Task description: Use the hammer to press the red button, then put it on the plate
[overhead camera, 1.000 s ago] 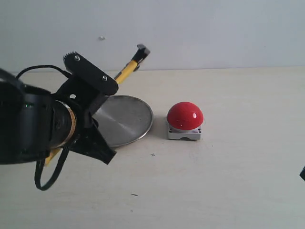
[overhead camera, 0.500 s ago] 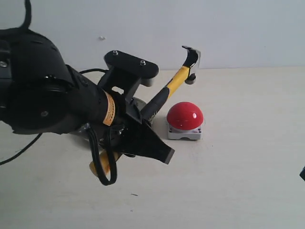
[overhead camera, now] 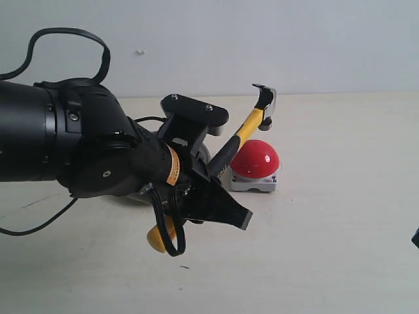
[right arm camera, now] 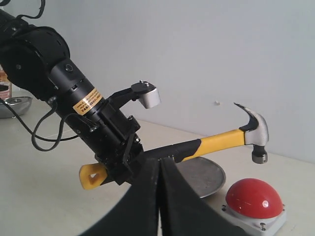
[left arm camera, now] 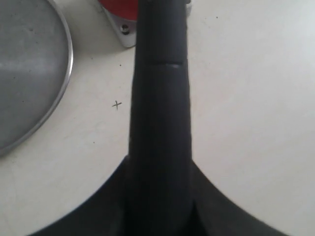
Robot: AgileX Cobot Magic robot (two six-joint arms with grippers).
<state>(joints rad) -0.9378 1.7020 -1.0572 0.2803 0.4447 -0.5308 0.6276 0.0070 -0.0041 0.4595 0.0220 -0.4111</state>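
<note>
**Hammer held over the red button**

On the left of the exterior view, the left claw (overhead camera: 211,165) is closed around the black grip of the hammer (overhead camera: 249,127), with one finger above the handle and one below. The yellow looped end sticks out below the claw, towards the front of the worktop (overhead camera: 340,216). From the claw the handle slopes up to the right, turning from black to yellow.

The plate (left arm camera: 29,69) lies flat on the worktop behind and under the left arm. Only a sliver of it shows in the exterior view, while the left wrist view shows bare metal with nothing on it.

The steel head of the hammer is in the air just above the red button (overhead camera: 255,159). The right wrist view shows a clear gap between them. The button sits on its grey base just right of the plate.

The right claw (right arm camera: 160,169) is at the far right. Its two fingers are pressed together with nothing between them.
</note>
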